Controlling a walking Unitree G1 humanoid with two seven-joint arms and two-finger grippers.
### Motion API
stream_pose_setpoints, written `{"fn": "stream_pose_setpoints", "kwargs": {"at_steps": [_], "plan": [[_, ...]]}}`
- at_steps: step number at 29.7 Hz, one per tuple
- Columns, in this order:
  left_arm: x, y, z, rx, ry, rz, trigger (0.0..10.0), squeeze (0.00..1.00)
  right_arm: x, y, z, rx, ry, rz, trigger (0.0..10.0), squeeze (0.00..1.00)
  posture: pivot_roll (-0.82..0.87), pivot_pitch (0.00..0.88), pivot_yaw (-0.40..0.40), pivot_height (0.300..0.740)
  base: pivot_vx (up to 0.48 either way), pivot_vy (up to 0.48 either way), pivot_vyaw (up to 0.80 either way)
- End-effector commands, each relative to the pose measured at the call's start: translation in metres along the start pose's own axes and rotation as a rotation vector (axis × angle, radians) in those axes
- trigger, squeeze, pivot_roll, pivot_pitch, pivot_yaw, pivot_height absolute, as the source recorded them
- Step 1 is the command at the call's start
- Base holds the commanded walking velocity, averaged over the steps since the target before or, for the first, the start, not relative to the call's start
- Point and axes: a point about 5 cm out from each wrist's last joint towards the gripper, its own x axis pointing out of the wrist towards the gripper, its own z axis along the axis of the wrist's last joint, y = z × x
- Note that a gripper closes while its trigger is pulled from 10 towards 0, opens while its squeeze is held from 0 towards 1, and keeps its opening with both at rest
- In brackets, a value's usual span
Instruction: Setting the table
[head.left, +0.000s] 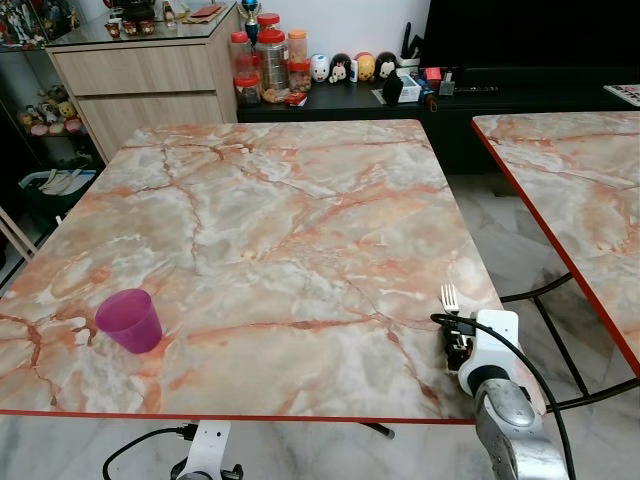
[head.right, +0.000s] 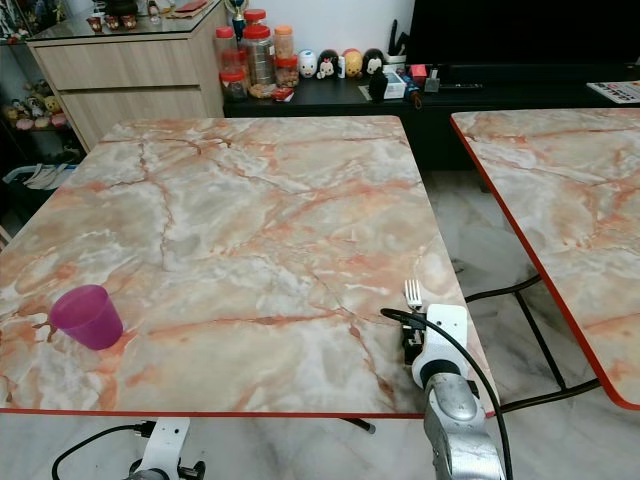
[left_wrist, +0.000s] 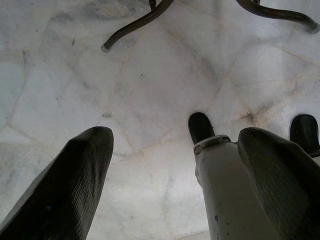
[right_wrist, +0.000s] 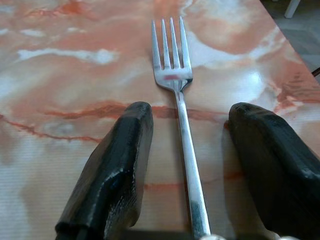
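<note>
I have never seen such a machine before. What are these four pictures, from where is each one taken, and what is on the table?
This is a humanoid robot with two silver arms, each ending in a gripper of two long black fingers. Two pictures come from cameras on its head, looking down at a marble-patterned table with a red edge. The other two come from cameras on the wrists, looking along the fingers.

On the table stand a purple cup, near the robot's left, and a metal fork, near its right. The right gripper is over the table edge with its fingers spread, one on each side of the fork handle; they do not squeeze it, and the fork appears to lie flat.

The left gripper hangs low, open, pointing at the pale tiled floor, where the robot's own leg and dark feet show.
</note>
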Motion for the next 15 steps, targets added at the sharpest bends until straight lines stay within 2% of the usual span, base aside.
{"fn": "stream_pose_setpoints", "kwargs": {"at_steps": [1,2,3,4,5,15], "plan": [[0.0001,0.0013,-0.0005,0.001,0.011,-0.002,10.0,0.00,0.0019,-0.0002,-0.0001,0.009,0.003,-0.009,10.0,0.00,-0.09,0.000,0.039,0.740,0.000,0.000,0.00],[0.0001,0.0013,-0.0005,0.001,0.011,-0.002,10.0,0.00,0.0022,0.0004,-0.0007,0.011,0.009,-0.002,6.7,0.00,-0.09,0.000,0.038,0.740,0.000,0.000,0.00],[0.0001,0.0013,-0.0005,0.001,0.011,-0.002,10.0,0.00,0.0022,0.0004,-0.0007,0.011,0.009,-0.002,6.7,0.00,-0.09,0.000,0.038,0.740,0.000,0.000,0.00],[0.0001,0.0013,-0.0004,0.001,0.011,-0.003,10.0,0.00,0.0024,0.0006,-0.0012,0.010,0.013,0.001,4.5,0.00,-0.09,0.000,0.038,0.740,0.000,0.000,0.00],[0.0001,0.0013,-0.0004,0.001,0.011,-0.003,10.0,0.00,0.0024,0.0005,-0.0013,0.010,0.014,0.000,0.0,0.00,-0.09,0.000,0.038,0.740,0.000,0.000,0.00],[0.0002,-0.0003,-0.0001,-0.001,0.012,-0.006,10.0,0.00,0.0054,0.0021,0.0016,0.010,0.004,0.013,0.0,0.00,-0.09,0.000,0.034,0.740,0.000,0.000,0.00]]}}
